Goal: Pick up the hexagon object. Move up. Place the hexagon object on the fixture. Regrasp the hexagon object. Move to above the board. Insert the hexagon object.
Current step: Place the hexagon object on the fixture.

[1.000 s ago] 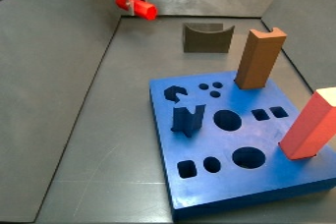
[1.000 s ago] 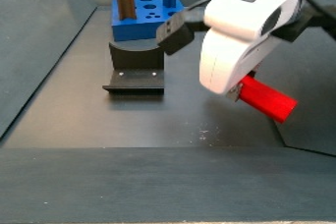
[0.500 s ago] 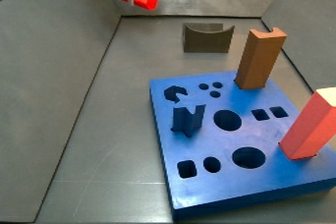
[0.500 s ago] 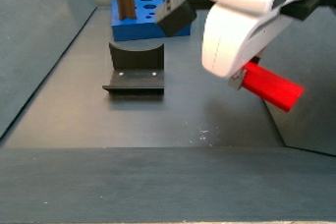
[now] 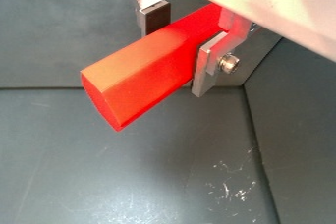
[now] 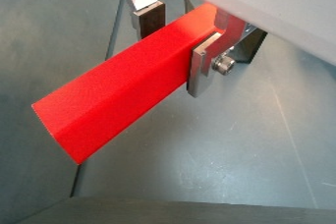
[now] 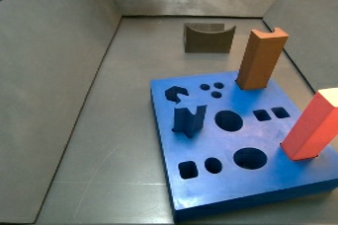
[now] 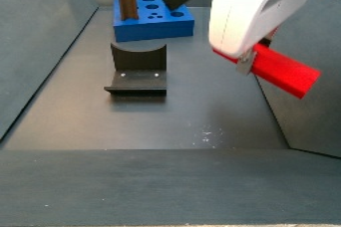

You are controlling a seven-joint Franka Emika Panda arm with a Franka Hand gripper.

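Your biggest item is the board (image 7: 244, 145), the thick blue slab lying toward one end of the dark floor, with its cut-outs open and a dark blue upright piece (image 7: 187, 120) standing in it. On the board you can see a salmon-red block (image 7: 314, 125) upright at one edge and a brown block (image 7: 262, 58) upright near the corner facing the fixture. The fixture (image 7: 208, 37) (image 8: 136, 73) sits on the floor just beyond the board, close to the end wall; in a side view it lies between you and the board.

Your gripper (image 5: 182, 39) hangs high above the floor, off to the side of the fixture and well apart from the board. Its fingers (image 6: 202, 63) are clamped on the hexagon object (image 6: 121, 91), one silver plate on each side of the bar. The bar lies roughly level and sticks far out past the fingers. In both side views it is clear of the floor (image 8: 285, 71).
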